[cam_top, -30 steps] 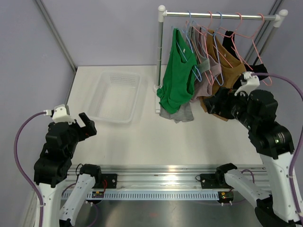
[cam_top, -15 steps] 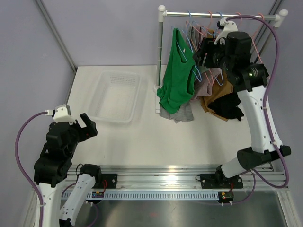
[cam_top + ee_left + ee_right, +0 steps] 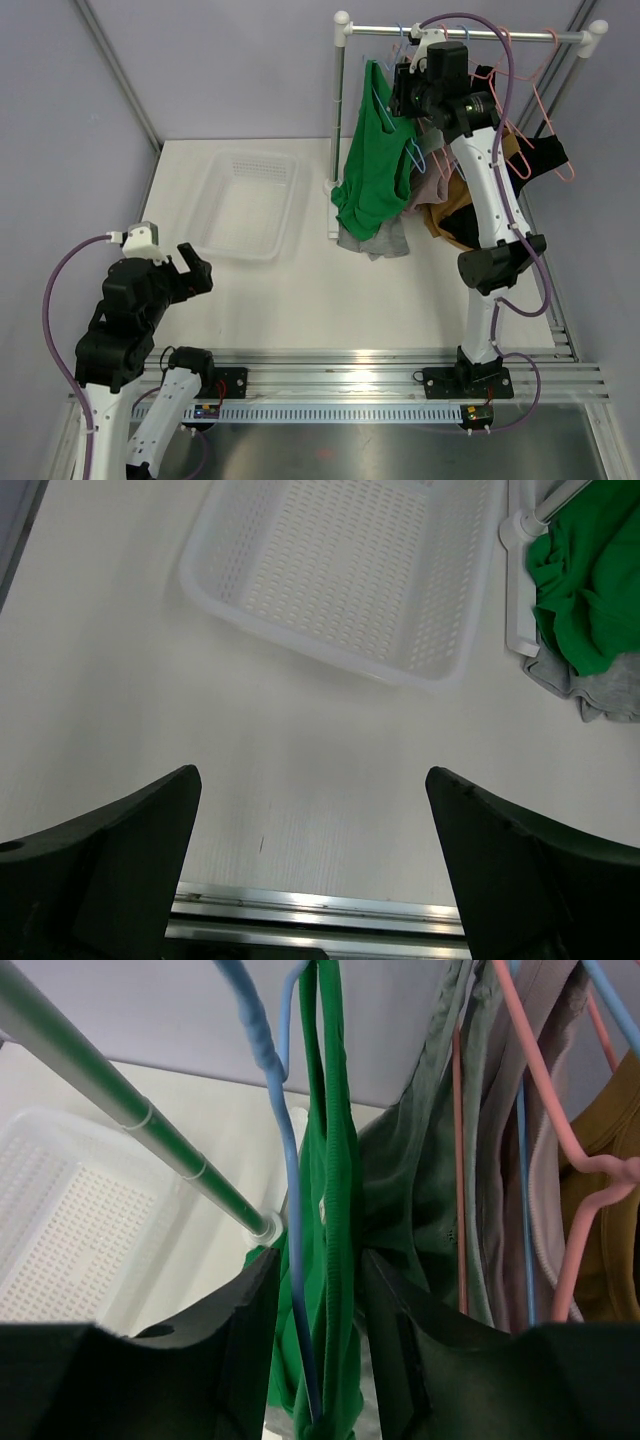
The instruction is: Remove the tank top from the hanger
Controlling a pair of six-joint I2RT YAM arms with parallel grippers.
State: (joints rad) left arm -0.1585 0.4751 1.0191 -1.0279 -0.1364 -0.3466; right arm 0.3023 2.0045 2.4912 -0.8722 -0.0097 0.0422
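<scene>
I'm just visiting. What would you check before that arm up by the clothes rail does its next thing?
1. The right tool is only partly open: ok.
2. Strap of the green fabric tank top lies between its fingers: ok.
3. The blue wire hanger is outside that gap: not ok, it sits inside too.
4. The neighbouring grey-green top is clear of the fingers: cannot tell.
5. The left tool is open, holding nothing: ok.
6. The white perforated plastic basket holds no clothes: ok.
</scene>
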